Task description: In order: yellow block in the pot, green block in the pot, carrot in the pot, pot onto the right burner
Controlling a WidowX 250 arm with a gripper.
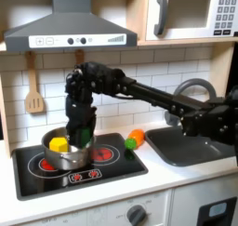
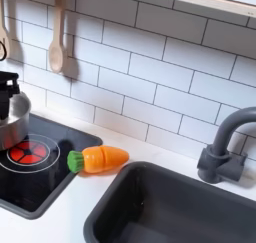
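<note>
The steel pot (image 1: pixel 63 156) stands on the left part of the black cooktop (image 1: pixel 112 166) and shows at the second exterior view's left edge (image 2: pixel 10 122). The yellow block (image 1: pixel 59 143) lies inside it. My gripper (image 1: pixel 83 133) hangs over the pot's right rim, shut on the green block (image 1: pixel 85 136). In the second exterior view only a dark part of the gripper (image 2: pixel 8 87) shows above the pot. The carrot (image 1: pixel 136 138) (image 2: pixel 98 159) lies on the counter just right of the cooktop. The red-ringed right burner (image 2: pixel 30 152) is bare beside the pot.
A dark sink (image 1: pixel 191 146) (image 2: pixel 170 207) with a grey faucet (image 2: pixel 225 147) lies to the right of the carrot. Wooden utensils (image 1: pixel 33 92) (image 2: pixel 57 37) hang on the tiled wall. A hood (image 1: pixel 65 30) and microwave (image 1: pixel 191 14) sit overhead.
</note>
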